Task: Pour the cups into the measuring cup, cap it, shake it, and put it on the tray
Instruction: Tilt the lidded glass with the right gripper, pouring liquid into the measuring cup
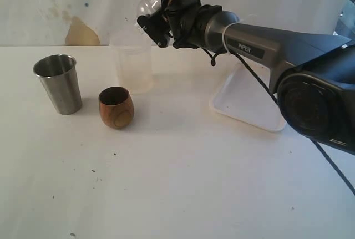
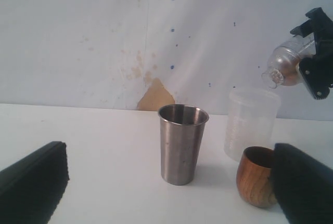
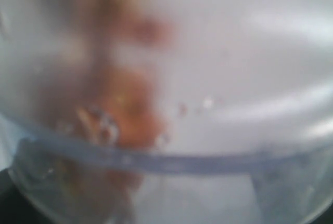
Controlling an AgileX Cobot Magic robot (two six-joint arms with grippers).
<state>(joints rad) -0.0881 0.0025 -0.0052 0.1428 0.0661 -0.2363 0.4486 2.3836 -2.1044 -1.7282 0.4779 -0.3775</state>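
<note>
Right claw (image 1: pixel 166 7) is clamped on the tall clear plastic measuring cup (image 2: pixel 285 62), tilted high above the white table (image 1: pixel 183 183) (its cap not clearly visible). Left claw (image 2: pixel 169 182) hangs apart, empty. A loose cap or slipping grip could spill the contents before the cup reaches the shallow white tray (image 1: pixel 244 111).

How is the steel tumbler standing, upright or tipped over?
Upright: the steel tumbler rests on its narrow base on the table, open rim facing up.

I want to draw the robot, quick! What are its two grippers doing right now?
Left gripper: open, holding nothing.
Right gripper: closed on a clear container, tilted in the air.
</note>
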